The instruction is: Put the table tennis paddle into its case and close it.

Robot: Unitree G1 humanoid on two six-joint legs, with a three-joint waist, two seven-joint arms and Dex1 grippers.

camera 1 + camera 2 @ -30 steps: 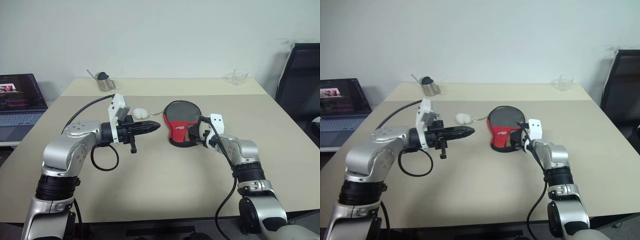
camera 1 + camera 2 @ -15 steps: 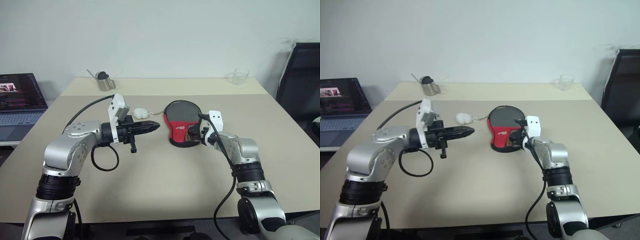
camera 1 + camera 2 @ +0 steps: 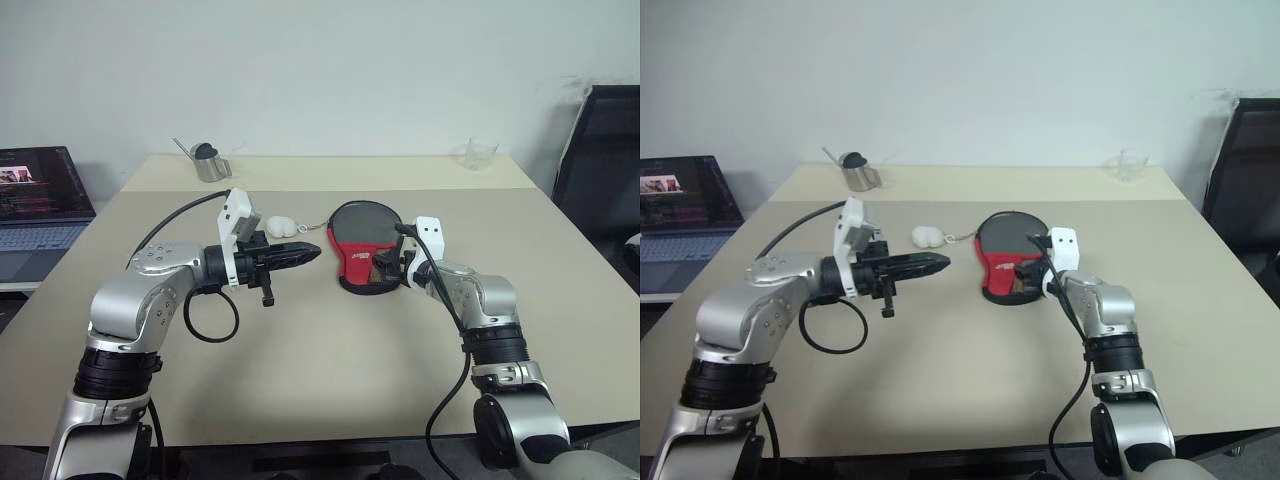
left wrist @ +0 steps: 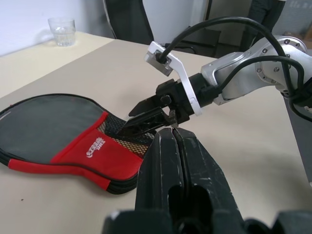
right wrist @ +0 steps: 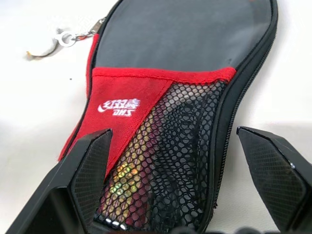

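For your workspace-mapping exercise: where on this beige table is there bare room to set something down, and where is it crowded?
Bare: the near part of the beige table between the two arms, and the far right stretch toward the clear glass. Crowded: the middle, where the black-and-red paddle-shaped case, the small white keychain charm, the shut left gripper and the open right gripper gather.

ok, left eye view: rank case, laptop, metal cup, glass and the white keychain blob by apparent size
1. Laptop, cut off by the frame edge, so partly unsure.
2. Case.
3. Metal cup.
4. Glass and white keychain blob look about alike; the glass stands farther back, so I won't rank them.
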